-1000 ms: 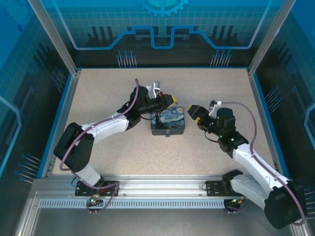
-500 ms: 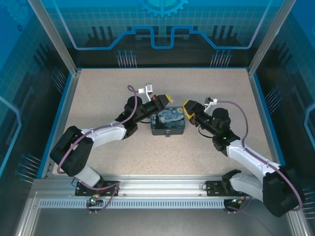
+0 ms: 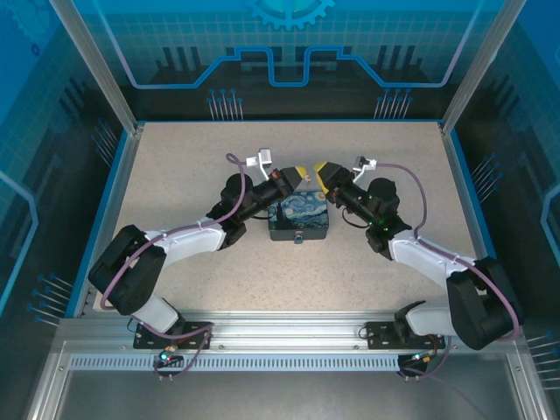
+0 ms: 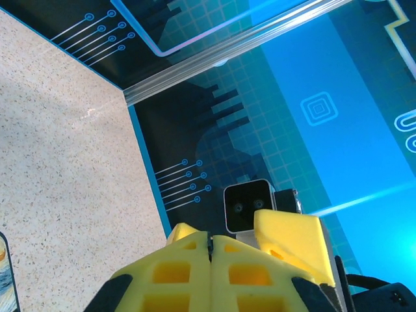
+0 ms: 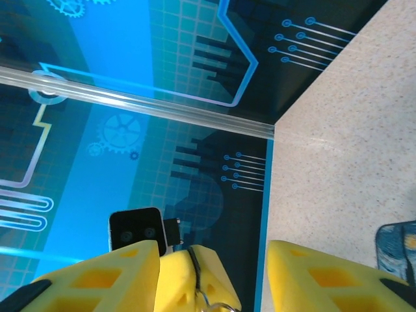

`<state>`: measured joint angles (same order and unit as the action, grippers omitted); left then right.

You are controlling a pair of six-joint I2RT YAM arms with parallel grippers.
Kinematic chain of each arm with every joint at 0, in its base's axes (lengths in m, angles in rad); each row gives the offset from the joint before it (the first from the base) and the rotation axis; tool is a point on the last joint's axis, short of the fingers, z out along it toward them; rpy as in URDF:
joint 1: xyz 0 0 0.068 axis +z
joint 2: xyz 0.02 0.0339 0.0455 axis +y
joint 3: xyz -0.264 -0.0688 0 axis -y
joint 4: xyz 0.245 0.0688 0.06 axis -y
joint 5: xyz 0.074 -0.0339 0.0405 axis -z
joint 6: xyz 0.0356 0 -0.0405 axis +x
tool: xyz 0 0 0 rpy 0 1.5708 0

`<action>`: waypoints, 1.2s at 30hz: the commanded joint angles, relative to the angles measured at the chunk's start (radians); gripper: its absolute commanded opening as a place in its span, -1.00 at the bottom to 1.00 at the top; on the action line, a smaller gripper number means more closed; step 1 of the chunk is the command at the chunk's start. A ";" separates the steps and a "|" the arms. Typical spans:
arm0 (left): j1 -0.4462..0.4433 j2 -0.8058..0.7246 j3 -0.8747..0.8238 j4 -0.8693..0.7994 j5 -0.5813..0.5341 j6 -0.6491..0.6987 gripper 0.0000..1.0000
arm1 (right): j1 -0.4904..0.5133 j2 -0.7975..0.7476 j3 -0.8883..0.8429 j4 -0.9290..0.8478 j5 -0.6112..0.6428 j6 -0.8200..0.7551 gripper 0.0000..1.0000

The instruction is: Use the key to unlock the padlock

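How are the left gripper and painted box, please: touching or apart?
Apart: the left wrist view shows bare table between left gripper and painted box.

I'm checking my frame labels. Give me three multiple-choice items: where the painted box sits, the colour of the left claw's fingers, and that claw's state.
1. The painted box lies: A, far left corner; B, middle of the table; C, on the rail.
2. Fingers of the left claw are: A, yellow; B, red; C, white.
3. The left claw is: A, wide open; B, shut; C, gripping the box.
B: the top view shows it there. A: plain in the wrist view. B: the fingers meet without a gap.
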<state>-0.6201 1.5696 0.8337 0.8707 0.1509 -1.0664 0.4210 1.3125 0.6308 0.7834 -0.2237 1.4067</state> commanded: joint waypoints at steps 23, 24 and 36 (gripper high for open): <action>-0.011 0.004 0.014 0.050 -0.027 -0.004 -1.00 | 0.032 0.024 -0.034 0.118 -0.087 -0.005 -0.50; -0.012 0.004 0.015 0.050 -0.025 -0.006 -1.00 | 0.033 0.026 -0.034 0.121 -0.090 -0.005 -0.50; -0.011 0.009 0.019 0.043 -0.018 -0.009 -1.00 | 0.033 0.043 -0.016 0.137 -0.141 -0.015 -0.60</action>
<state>-0.6239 1.5715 0.8341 0.8745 0.1345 -1.0740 0.4450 1.3464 0.6056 0.8707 -0.3405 1.4101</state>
